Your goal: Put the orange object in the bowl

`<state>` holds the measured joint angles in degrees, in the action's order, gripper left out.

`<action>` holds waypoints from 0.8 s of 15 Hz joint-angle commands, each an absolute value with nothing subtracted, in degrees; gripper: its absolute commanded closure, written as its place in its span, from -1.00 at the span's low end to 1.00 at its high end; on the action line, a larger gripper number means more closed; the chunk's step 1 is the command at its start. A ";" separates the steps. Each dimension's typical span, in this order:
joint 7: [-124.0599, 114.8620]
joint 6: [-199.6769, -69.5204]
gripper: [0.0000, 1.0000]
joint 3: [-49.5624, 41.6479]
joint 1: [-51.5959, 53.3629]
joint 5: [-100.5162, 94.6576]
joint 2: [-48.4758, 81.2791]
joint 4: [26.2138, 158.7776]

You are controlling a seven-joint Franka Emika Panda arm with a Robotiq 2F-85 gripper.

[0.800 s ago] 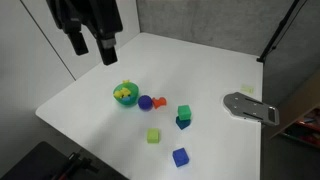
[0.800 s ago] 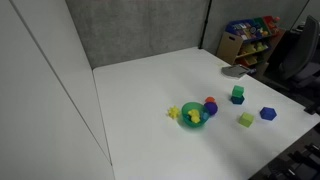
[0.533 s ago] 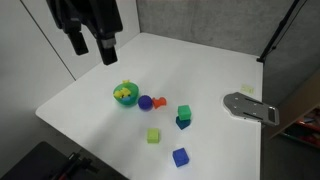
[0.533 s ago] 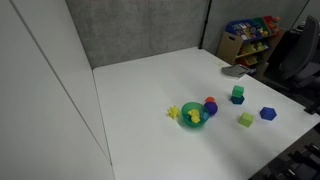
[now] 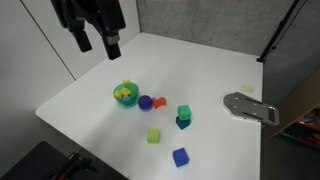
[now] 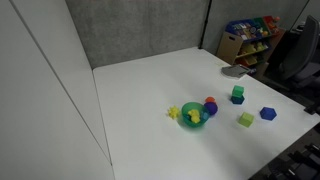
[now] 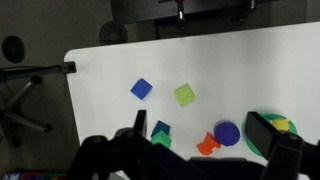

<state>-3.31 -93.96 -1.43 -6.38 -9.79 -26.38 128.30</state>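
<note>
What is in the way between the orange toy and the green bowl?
The purple ball lies on the table between the orange object and the bowl, close to both. Nothing visible stands between the open gripper, up above the table, and the orange object. Lifting it over the ball would probably work.

A lab (or office): grey partition panels (image 6: pixel 140 30), white table (image 6: pixel 150 80), shelf of bins (image 6: pixel 248 40).

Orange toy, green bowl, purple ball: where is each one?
orange object (image 5: pixel 160 101): in an exterior view, on its middle.
bowl (image 5: pixel 126 102): in an exterior view, on its front wall.
purple ball (image 5: pixel 145 102): in an exterior view, on its middle.
</note>
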 commanded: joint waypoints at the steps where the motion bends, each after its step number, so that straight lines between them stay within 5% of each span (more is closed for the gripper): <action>1: -4.34 -98.78 -1.00 -2.00 -5.09 -8.27 -24.10 128.15; 12: -4.91 -111.63 -1.00 -1.68 -3.46 1.61 -7.25 122.07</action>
